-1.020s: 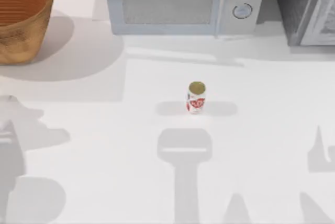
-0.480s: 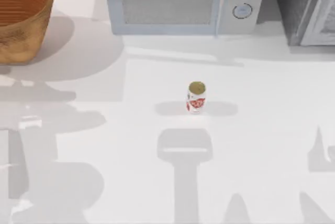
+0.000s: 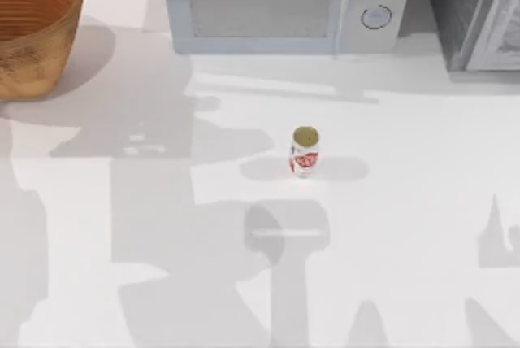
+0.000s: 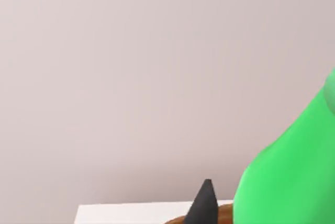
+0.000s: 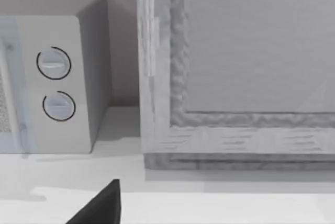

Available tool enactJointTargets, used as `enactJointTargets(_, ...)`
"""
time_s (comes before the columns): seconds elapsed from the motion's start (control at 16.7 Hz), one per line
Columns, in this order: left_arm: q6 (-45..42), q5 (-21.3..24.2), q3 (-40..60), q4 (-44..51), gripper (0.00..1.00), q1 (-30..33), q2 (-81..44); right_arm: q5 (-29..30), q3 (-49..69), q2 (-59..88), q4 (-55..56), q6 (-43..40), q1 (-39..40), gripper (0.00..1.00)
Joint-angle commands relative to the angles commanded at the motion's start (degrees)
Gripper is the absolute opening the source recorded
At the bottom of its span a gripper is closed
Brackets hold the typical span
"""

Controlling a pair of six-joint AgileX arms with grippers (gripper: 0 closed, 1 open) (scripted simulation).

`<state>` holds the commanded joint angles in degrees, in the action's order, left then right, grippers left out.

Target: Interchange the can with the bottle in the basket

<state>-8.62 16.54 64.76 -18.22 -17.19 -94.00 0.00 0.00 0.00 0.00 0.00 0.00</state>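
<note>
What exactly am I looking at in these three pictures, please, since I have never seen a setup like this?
This is a rendered simulation of two robot arms working at a white table, each ending in a two-fingered claw. One picture looks down from above the table; the other two come from small cameras on each arm's wrist.

From above, a small white and red can stands upright near the middle. A woven basket sits at the far left corner, a microwave at the back, and a grey cabinet at the far right.

The left wrist camera sees a bright green bottle very close, with one dark fingertip beside it and a sliver of the basket below. Whether the bottle is gripped is unclear. The right wrist camera faces the microwave's dials and the cabinet.
</note>
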Motion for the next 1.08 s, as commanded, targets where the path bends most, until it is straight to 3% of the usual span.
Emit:
enactJointTargets(0.3,4.7,-3.3,7.3,7.8,0.0,5.3,-0.3,0.0,0.0,0.0,0.0,0.0,0.0,1.0)
enactJointTargets(0.66,4.8,-3.5,7.5,7.1,0.0,5.1,-1.3,0.0,0.0,0.0,0.0,0.0,0.0,1.0)
enactJointTargets(1.08,5.1,-4.6,12.1,0.4,0.0,6.9,-12.4,0.0,0.0,0.0,0.0,0.0,0.0,1.0)
